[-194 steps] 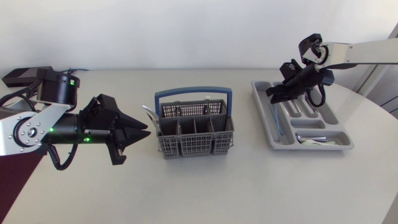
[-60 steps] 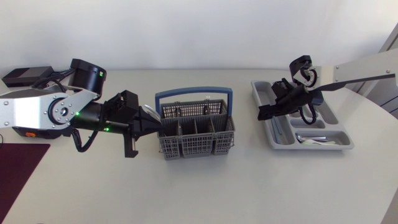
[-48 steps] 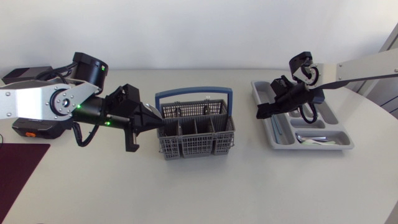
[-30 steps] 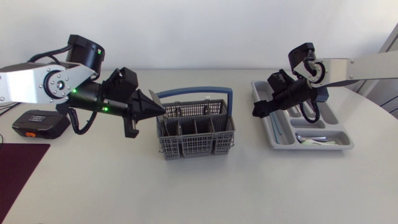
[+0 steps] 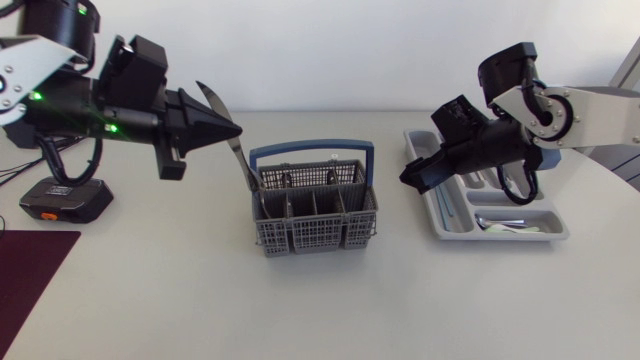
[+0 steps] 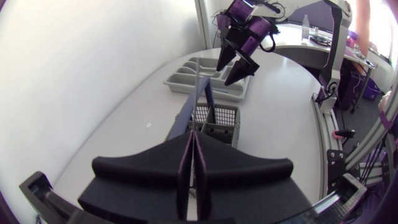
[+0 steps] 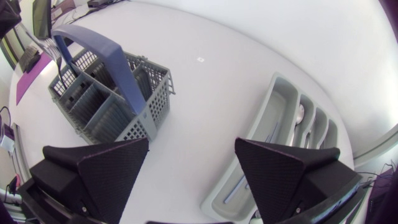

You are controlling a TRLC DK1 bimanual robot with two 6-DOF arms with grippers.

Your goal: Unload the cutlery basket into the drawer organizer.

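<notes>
While my left end effector pinches a fork over the cutlery basket at centre-left and my right end effector hangs spread beside the drawer organizer at right, I worry that narrow grip lets it swivel or drop.

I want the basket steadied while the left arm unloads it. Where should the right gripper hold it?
By the blue handle, from above, with the open right gripper straddling the top bar's right end. The bar arches clear above the basket, and the utensil in the left gripper is at the other end.
</notes>
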